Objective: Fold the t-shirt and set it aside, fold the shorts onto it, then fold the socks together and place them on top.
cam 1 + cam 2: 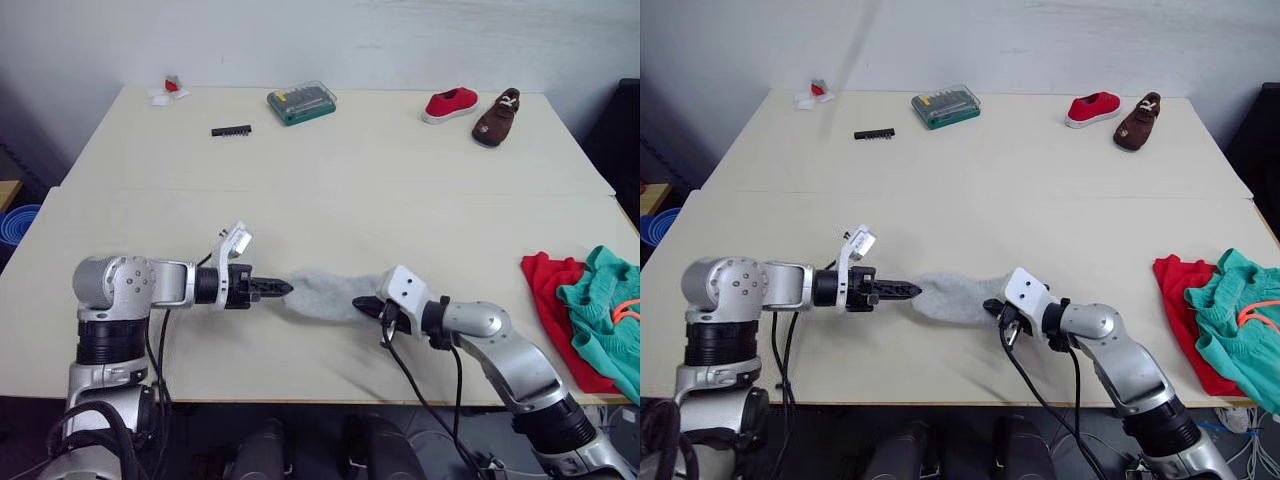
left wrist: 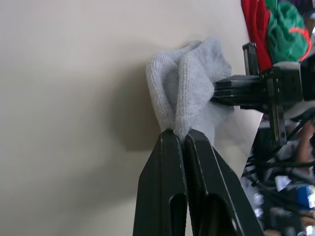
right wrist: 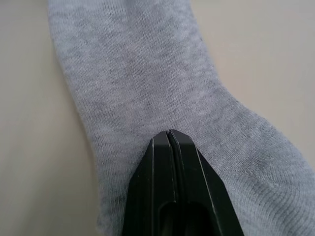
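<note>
Step in hand: folding the socks; judged late in the task, since the shirt and shorts already lie stacked.
Left gripper (image 1: 283,288): lower left of centre in the head view; fingers pinched tight on one end of the socks, cloth bunched between them in the left wrist view.
Right gripper (image 1: 367,306): lower centre; fingers pressed together over the other end. The right wrist view shows them closed flat against the knit; you likely have cloth pinned or nipped there, though the bite itself is hidden.
Socks (image 1: 325,295): grey, near the table's front edge, stretched between the two grippers.
Long axis: runs left to right across the frame, roughly along the table's front edge; which end is toe and which cuff cannot be told.
Handling advice: carry one end over to meet the other, keep the cloth low and slack, and check both layers stay in each pinch before you let go.
Risk: soft knit may slip out of a thin grip.
Table (image 1: 330,200): pale top, two boards meeting at a seam mid-frame.
Shirt (image 1: 550,290): red, right edge of frame, folded flat.
Shorts (image 1: 610,310): teal, lying on top of the shirt; your drop spot for the socks.
</note>
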You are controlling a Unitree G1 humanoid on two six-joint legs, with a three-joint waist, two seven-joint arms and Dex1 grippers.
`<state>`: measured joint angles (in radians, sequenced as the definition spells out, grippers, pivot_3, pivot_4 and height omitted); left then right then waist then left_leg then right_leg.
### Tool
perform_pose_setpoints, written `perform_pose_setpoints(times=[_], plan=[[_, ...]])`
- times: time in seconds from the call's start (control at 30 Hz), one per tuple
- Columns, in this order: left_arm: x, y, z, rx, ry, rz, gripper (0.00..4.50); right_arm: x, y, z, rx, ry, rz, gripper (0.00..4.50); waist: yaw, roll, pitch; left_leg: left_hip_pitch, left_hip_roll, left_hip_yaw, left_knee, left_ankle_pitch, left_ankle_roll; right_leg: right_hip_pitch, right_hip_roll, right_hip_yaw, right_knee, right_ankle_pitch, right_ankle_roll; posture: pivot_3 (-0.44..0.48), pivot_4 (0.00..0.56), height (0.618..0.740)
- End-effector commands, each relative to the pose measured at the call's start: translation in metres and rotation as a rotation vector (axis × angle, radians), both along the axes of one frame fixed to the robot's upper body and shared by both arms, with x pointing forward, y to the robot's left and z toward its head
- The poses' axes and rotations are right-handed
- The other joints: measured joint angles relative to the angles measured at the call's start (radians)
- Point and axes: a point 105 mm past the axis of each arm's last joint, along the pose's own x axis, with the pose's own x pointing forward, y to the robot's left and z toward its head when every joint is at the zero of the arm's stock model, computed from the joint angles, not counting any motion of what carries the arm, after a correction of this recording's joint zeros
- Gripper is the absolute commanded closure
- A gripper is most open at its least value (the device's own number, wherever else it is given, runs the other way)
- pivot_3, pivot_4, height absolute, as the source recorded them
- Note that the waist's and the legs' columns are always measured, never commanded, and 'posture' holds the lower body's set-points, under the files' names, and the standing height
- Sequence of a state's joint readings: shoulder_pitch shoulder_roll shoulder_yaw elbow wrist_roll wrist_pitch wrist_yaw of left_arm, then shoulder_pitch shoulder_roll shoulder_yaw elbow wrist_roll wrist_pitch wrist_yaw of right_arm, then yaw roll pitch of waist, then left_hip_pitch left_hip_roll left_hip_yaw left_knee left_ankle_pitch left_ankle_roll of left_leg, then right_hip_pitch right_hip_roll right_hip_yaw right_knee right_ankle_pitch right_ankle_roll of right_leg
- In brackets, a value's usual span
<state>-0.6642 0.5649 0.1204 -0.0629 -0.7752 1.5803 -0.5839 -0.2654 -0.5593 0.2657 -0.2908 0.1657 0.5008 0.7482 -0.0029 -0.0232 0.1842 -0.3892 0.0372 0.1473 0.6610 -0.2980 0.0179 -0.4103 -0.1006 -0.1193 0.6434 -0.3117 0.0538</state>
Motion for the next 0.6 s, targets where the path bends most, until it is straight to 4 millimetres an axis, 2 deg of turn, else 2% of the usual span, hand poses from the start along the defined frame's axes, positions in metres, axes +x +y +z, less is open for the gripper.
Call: perform_pose_setpoints(times=[0.03,0.13,0.4,0.5,0.6], plan=[[-0.001,-0.013,0.024,0.011,-0.131,-0.089,4.49,-0.002,-0.005,-0.010,-0.038,0.019,-0.014,4.50,0.000,0.000,0.000,0.000,0.000,0.000,-0.001,0.000,0.000,0.000,0.000,0.000,0.000,0.000,0.000,0.000,0.150,0.740],[-0.003,-0.026,0.035,-0.010,-0.159,-0.152,4.49,-0.002,-0.004,-0.010,-0.037,0.020,-0.016,4.50,0.001,0.000,0.000,0.000,0.000,0.000,-0.001,0.000,0.000,0.000,0.000,0.000,0.000,0.000,0.000,0.000,0.150,0.740],[0.002,-0.060,0.024,0.042,-0.212,-0.282,4.49,-0.001,-0.006,-0.010,-0.052,0.018,-0.016,4.50,0.002,0.000,0.000,0.000,0.000,0.000,-0.001,0.004,0.006,0.000,0.000,0.000,-0.001,0.000,0.000,0.000,0.150,0.740],[0.004,-0.084,0.024,0.023,-0.228,-0.343,4.49,0.000,-0.008,-0.011,-0.055,0.020,-0.024,4.50,0.004,0.000,0.000,0.000,0.000,0.000,0.000,0.004,0.006,0.000,0.000,0.000,-0.001,0.000,0.000,0.000,0.150,0.740],[0.005,-0.095,0.018,0.024,-0.227,-0.373,4.49,0.000,-0.009,-0.011,-0.054,0.019,-0.032,4.50,0.003,0.000,0.000,-0.001,0.000,0.000,0.000,0.004,0.007,0.000,0.000,0.000,-0.001,0.000,0.000,0.000,0.150,0.740]])
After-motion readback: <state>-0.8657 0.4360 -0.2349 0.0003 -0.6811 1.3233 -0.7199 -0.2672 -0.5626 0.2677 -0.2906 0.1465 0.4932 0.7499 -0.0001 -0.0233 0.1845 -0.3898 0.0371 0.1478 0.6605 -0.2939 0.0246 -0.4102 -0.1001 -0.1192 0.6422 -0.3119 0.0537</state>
